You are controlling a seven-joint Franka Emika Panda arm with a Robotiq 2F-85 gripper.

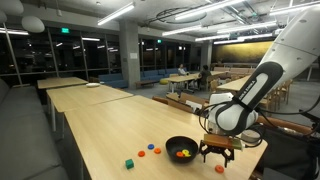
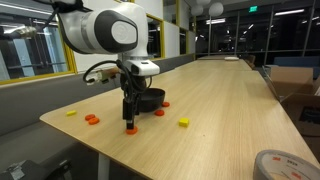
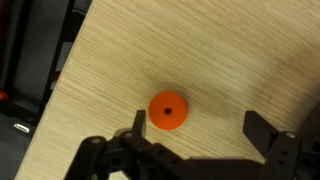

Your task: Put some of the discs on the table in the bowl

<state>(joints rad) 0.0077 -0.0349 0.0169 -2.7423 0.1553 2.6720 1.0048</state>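
Note:
My gripper [image 3: 200,128] is open and hangs low over the pale wood table [image 1: 100,130], nothing between its fingers. An orange disc [image 3: 167,110] with a centre hole lies flat on the wood just ahead of the left finger [image 3: 139,122], not between the jaws. In an exterior view the gripper [image 2: 129,118] stands right above this disc [image 2: 130,127]. The black bowl [image 1: 181,148] sits beside the gripper [image 1: 218,152] and holds a few yellow and orange discs. More discs lie loose: orange [image 1: 142,153], blue [image 1: 153,148], red [image 2: 160,112], orange [image 2: 91,119], yellow [image 2: 71,113].
A small green cube [image 1: 129,162] lies left of the bowl. A yellow piece [image 2: 184,122] rests near the gripper. The table edge [image 3: 60,90] runs close on the left of the wrist view. A cardboard box [image 2: 290,80] stands beyond the table.

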